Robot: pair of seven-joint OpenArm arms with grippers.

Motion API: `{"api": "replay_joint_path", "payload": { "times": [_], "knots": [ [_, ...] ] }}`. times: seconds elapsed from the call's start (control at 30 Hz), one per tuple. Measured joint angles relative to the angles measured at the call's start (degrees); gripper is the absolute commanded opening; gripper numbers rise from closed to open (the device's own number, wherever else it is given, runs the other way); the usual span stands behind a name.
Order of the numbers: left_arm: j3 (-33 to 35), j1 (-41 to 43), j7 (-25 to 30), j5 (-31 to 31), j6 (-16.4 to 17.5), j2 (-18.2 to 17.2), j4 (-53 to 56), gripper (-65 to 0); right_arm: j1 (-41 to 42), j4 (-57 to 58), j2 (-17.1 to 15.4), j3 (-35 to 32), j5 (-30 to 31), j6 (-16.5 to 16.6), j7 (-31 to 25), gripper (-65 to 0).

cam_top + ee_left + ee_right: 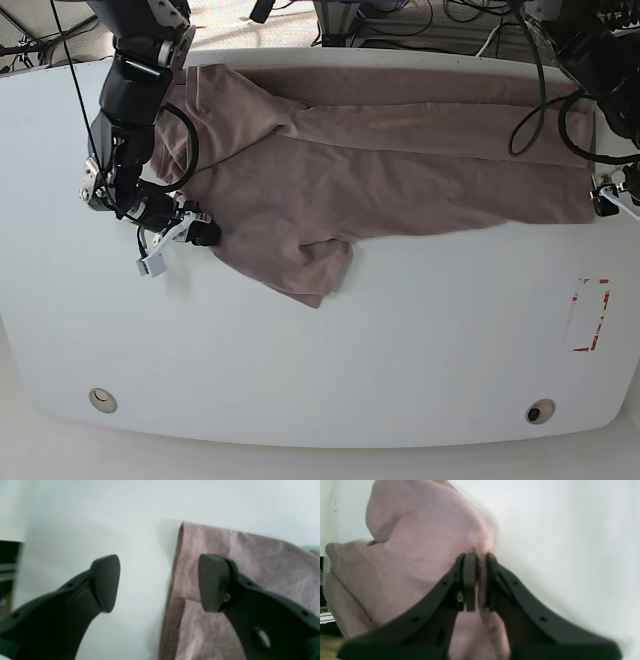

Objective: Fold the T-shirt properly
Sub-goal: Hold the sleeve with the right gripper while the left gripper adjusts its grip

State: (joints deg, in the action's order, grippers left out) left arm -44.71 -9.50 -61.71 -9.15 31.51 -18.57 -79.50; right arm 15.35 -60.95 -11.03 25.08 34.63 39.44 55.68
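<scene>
The mauve-pink T-shirt (380, 160) lies spread and wrinkled across the far half of the white table (350, 380), with one sleeve flap pointing toward the near side. My right gripper (205, 235) is at the shirt's left edge. In the right wrist view this gripper (478, 580) is shut on a fold of the T-shirt (420, 542). My left gripper (603, 200) hovers at the shirt's right end. Seen from the left wrist, its jaws (158, 582) stand wide open with nothing held, over the folded straight edge of the T-shirt (262, 555).
Cables and equipment crowd the space behind the table's far edge. A red-and-white marking (588, 315) sits on the table at the right. Two round fittings (101, 400) (540, 411) lie near the front edge.
</scene>
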Motion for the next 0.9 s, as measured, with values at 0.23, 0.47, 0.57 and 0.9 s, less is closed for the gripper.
{"api": "replay_joint_path", "payload": {
  "times": [0.23, 0.47, 0.57, 0.9],
  "knots": [
    [1.55, -1.64, 8.68, -0.24, -2.05, -0.22, 10.36, -19.7, 0.00, 0.00, 0.07, -0.02, 0.04, 0.00, 0.04, -59.0],
    [6.49, -1.73, 11.85, -0.42, -1.77, 0.24, 13.73, -20.4, -0.02, 0.00, 0.04, -0.02, 0.04, 0.00, 0.04, -59.0],
    [6.47, -1.60, 11.89, -0.33, -1.75, 0.17, 14.29, -25.4, -0.07, 0.00, 0.07, -0.02, 0.04, 0.00, 0.04, -59.3],
    [9.40, -1.64, 16.74, -0.28, -1.90, -0.35, 16.90, -63.1, -1.14, 0.00, 0.07, 0.09, 0.24, 0.02, 0.00, -59.5]
  ]
}}
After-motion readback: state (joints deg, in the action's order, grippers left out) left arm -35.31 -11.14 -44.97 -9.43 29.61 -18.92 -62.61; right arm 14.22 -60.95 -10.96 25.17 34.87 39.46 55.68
